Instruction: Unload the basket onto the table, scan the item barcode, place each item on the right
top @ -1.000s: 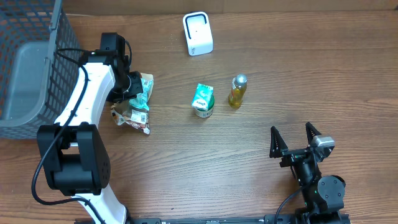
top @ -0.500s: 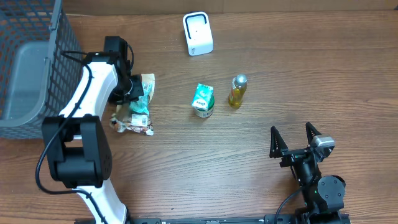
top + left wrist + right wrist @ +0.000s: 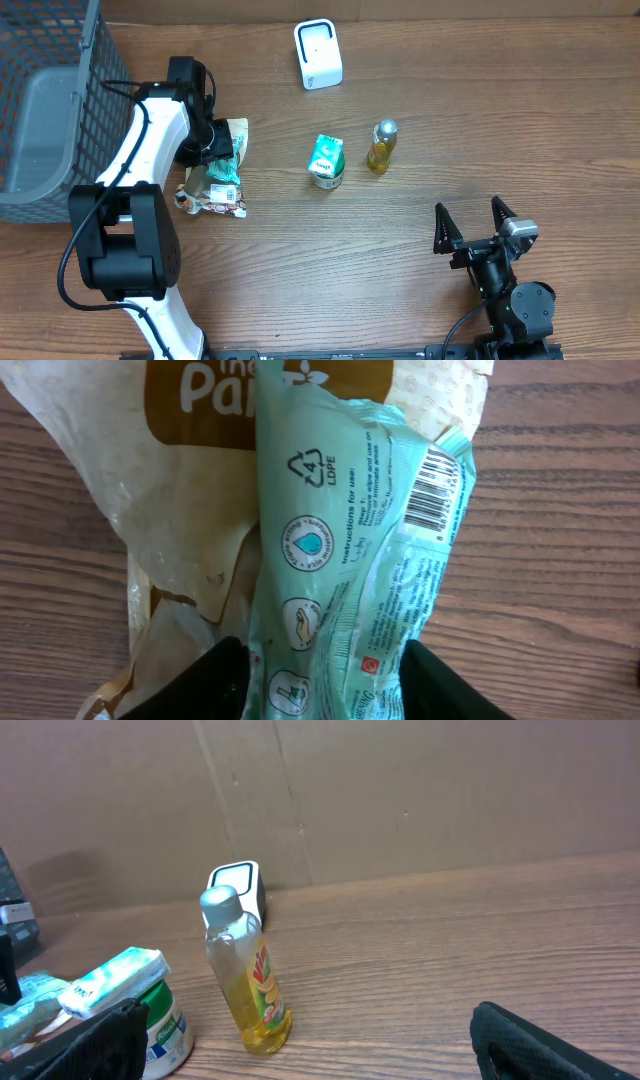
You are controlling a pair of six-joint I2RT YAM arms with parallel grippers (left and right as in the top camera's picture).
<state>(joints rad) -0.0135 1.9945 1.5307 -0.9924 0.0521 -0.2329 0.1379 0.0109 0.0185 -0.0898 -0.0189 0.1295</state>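
Observation:
A pale green wipes pack [image 3: 350, 560] lies across a tan paper bag [image 3: 190, 490] on the table, its barcode [image 3: 440, 480] facing up near the far right corner. My left gripper [image 3: 320, 685] hangs right over the pack's near end, open, one black finger on each side of it. From overhead, the left gripper [image 3: 205, 148] sits on the pack [image 3: 228, 158] and the bag [image 3: 212, 198] at the left. The white scanner [image 3: 318, 54] stands at the back centre. My right gripper [image 3: 472, 222] rests open at the front right, nothing between its fingers.
A green-lidded tub with a carton on top [image 3: 326, 162] and a yellow oil bottle [image 3: 381, 146] stand mid-table. A grey wire basket [image 3: 60, 60] fills the back left corner. In the right wrist view the bottle [image 3: 245, 975] stands before the scanner [image 3: 238, 885].
My left gripper's jaws have parted from the green pack, which now lies on the tan bag. The left arm shifted slightly. The right arm has not moved.

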